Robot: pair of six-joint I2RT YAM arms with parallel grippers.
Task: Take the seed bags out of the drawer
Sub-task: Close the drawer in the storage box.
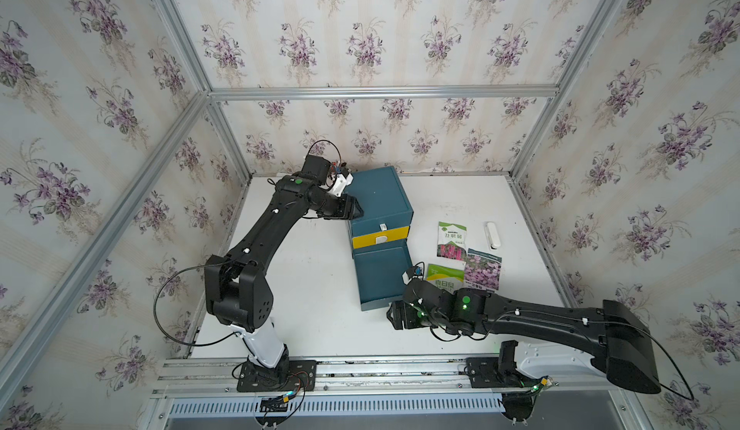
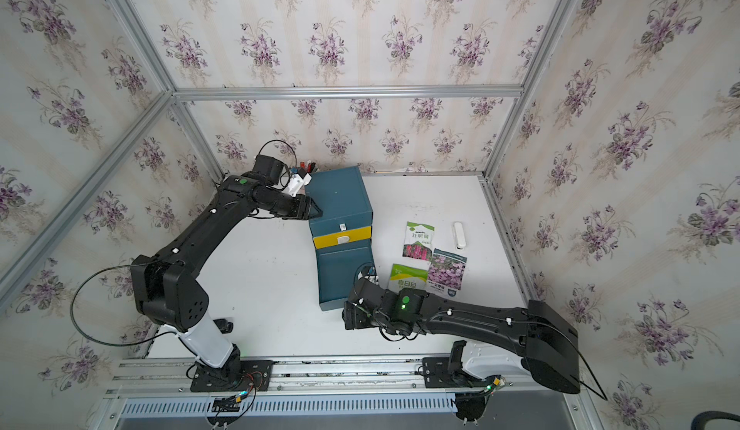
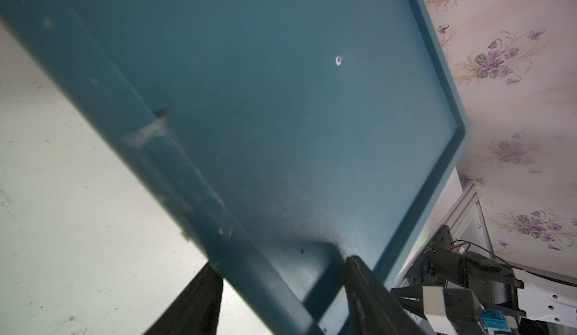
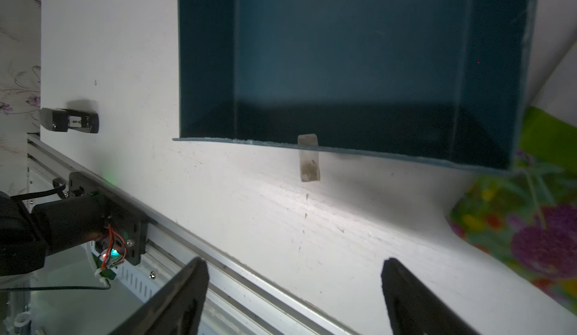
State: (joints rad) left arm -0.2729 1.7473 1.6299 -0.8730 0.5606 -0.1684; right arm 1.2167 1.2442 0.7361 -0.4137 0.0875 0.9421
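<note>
Only the three seed bags on the tabletop have writing. The white-topped seed bag (image 1: 451,239) has big dark letters under a small green mark. The green-yellow seed bag (image 1: 445,276) has fat pale letters on the green. The purple-flower seed bag (image 1: 483,269) has tiny print along its edges. All of it is too small and blurry to read.

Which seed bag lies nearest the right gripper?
The green-yellow-topped bag, partly hidden by the right arm beside the open drawer; the magenta-flowered bag and purple-flowered bag lie farther away.
</note>
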